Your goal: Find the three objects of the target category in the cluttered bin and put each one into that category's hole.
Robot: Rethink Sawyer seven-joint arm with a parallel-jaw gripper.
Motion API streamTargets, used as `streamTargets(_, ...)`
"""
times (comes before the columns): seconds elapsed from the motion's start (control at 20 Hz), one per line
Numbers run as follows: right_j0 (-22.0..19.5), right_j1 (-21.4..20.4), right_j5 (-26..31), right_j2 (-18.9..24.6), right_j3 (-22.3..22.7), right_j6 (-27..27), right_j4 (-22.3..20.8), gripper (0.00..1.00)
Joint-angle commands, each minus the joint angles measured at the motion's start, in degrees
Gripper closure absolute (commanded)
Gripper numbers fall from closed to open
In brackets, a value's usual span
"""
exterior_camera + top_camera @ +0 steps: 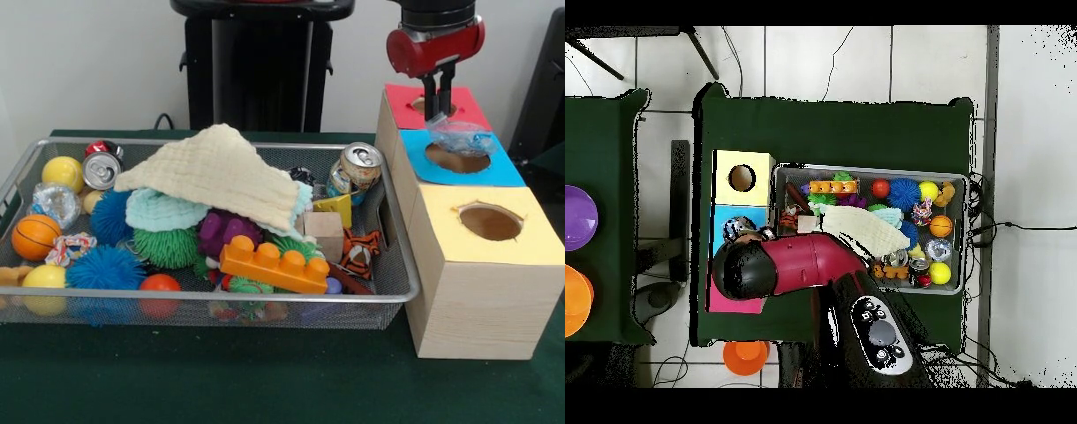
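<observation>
Soft, shiny and hard things

The basket [388,265] is wire mesh, the cloth [221,172] soft and crinkly, the can [357,168] shiny metal, the box [477,300] plain wood.

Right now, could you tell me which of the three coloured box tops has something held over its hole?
The blue-topped box, the middle one: a crumpled clear plastic item hangs from the gripper just over its hole. The red-topped box and yellow-topped box show open holes.

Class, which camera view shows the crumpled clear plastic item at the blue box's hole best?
The front view: the clear plastic item hangs plainly over the blue box's hole, held by the gripper. In the overhead view the arm covers most of that box, so the item can only partly be made out.
</observation>
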Motion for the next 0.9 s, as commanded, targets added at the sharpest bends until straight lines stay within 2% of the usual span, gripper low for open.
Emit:
streamTargets(0.05, 0.6, 2.5, 5.7, -2.8, 0.2, 5.7, -2.3, 1.00)
streamTargets(0.25, 1.7, 2.5, 5.4, -4.3, -1.1, 6.0, -3.0, 1.00)
streamTargets(0.9, 1.4, 4.0, 6.0, -3.4, -1.3, 4.4, -1.8, 1.00)
